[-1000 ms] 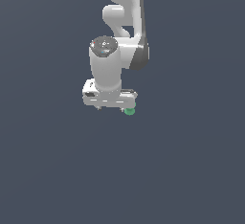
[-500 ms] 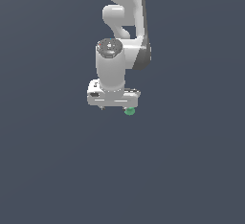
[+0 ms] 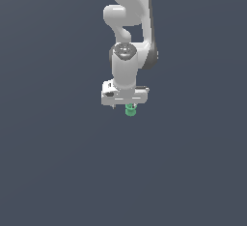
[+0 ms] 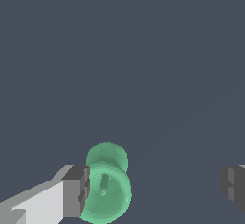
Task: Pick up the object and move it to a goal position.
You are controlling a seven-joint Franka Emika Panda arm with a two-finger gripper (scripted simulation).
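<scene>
The object (image 3: 130,110) is a small green spool, seen in the exterior view just under the white hand. In the wrist view the object (image 4: 106,187) lies close beside one grey finger (image 4: 76,192); I cannot tell whether they touch. The other finger (image 4: 233,184) stands far off on the opposite side. My gripper (image 4: 154,189) is open, its jaws wide apart and straddling the spool off-centre. In the exterior view the gripper (image 3: 126,107) points down and its fingertips are mostly hidden behind the hand and the spool.
A plain dark grey floor (image 3: 58,162) fills both views. The white arm (image 3: 130,17) rises from the hand toward the top of the exterior view.
The hand and wrist have shifted toward the exterior view's right, coming over the green spool. The spool itself has stayed in place.
</scene>
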